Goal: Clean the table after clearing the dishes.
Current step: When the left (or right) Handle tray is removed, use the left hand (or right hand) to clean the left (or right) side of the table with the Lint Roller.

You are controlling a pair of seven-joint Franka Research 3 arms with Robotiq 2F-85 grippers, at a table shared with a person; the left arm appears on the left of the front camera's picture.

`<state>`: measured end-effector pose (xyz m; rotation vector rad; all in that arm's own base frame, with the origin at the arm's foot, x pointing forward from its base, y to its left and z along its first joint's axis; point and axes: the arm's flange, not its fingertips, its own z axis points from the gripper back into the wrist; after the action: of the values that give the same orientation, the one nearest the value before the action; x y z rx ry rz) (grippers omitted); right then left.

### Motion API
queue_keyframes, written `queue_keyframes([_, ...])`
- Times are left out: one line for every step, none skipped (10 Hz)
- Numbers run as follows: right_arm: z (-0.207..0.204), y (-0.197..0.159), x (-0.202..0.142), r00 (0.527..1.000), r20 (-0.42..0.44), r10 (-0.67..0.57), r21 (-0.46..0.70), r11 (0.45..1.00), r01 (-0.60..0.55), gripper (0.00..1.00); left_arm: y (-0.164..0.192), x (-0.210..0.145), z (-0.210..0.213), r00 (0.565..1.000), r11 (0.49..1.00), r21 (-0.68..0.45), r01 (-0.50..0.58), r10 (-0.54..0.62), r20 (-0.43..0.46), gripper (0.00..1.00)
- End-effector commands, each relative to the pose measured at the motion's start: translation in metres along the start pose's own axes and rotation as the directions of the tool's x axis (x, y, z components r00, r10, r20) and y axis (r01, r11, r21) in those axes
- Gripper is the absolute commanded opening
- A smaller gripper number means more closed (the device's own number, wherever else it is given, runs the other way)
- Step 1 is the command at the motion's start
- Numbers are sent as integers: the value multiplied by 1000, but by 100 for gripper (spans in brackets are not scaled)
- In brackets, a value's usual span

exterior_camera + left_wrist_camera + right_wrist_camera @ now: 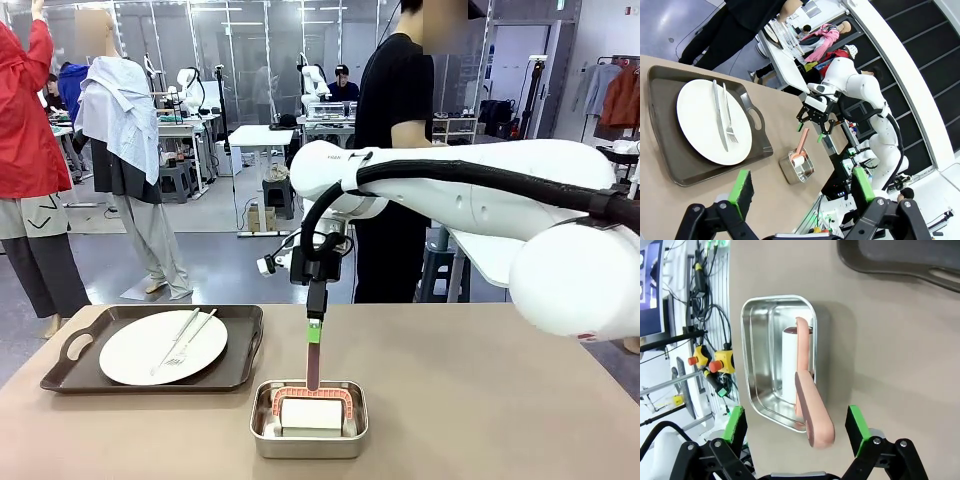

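One of the dishes, a white plate (pixel 163 346) with a fork and knife, lies on a dark brown tray (pixel 80 375) at the left of the beige table (pixel 480 400). The left wrist view shows the same plate (pixel 700 125) and tray (pixel 670 160). In front of the tray, a pink-handled lint roller (pixel 312 412) stands in a small steel pan (pixel 308 440). My right gripper (pixel 314 335) hangs straight over it. In the right wrist view this gripper (pixel 795 415) is open, with the roller handle (pixel 812 415) between its fingers and apart from both pads. My left gripper (pixel 801 195) is open and holds nothing.
A person in black (pixel 395 150) stands at the far edge of the table. A smaller white table (pixel 490 255) sits behind at the right. My right arm (pixel 470 190) spans the table from the right. Bare tabletop lies to the right of the pan.
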<state>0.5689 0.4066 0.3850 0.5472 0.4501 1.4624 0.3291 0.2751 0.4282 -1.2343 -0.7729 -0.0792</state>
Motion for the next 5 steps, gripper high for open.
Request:
queue_keyframes([7, -6, 15, 998, -65, -24, 7, 1000, 24, 100, -1, -1, 3, 1000, 1000, -1, 2, -2, 4, 100])
queue_keyframes([2, -7, 16, 997, -74, -25, 19, 999, 27, 100, -1, -1, 3, 1000, 1000, -1, 2, -2, 4, 100])
queue_keyframes([-1, -7, 15, 997, -72, -23, 25, 999, 25, 100, -1, -1, 3, 1000, 1000, -1, 2, -2, 4, 100])
queue_keyframes([-5, -7, 16, 998, -65, -19, 31, 999, 21, 100, -1, -1, 3, 1000, 1000, -1, 2, -2, 4, 100])
queue_keyframes([-10, -7, 15, 997, -73, -21, 34, 999, 23, 100, -1, -1, 3, 1000, 1000, -1, 2, -2, 4, 100])
